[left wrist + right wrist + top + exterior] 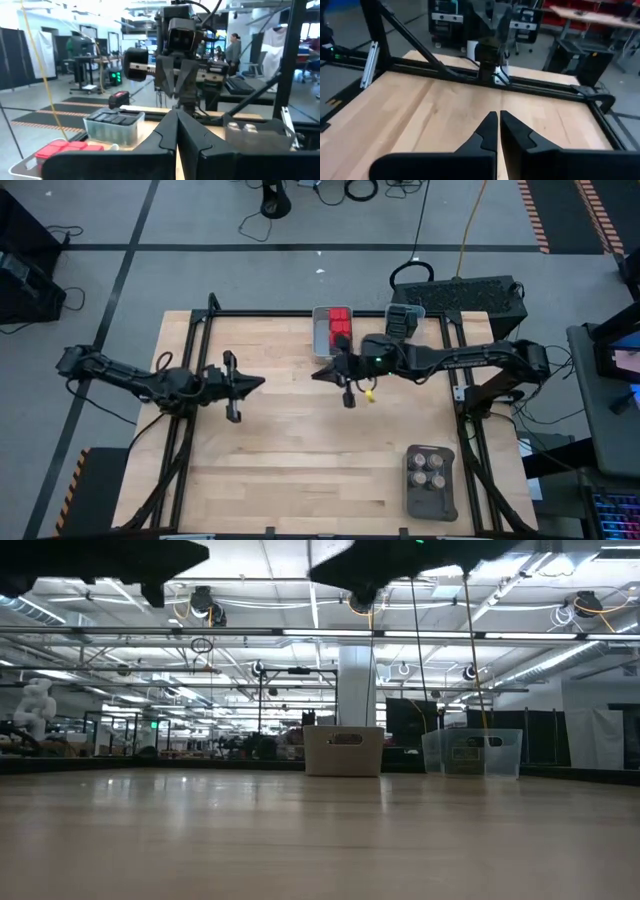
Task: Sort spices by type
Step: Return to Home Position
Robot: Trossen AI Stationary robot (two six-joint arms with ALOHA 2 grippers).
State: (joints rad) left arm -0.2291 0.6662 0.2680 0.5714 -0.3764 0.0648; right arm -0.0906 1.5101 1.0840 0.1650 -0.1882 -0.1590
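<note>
left gripper and right gripper both pinched closed, empty, tip to tip above counter; red spices at far edge

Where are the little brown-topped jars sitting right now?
From above, four brown-topped jars sit inside a dark bin at the table's lower-right corner, on the right arm's side.

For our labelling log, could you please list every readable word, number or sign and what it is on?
No text can be read in any view.
Red-capped spices: labels too small.
Round jars: nothing legible.
Green lit sign in the room: too blurred.
</note>
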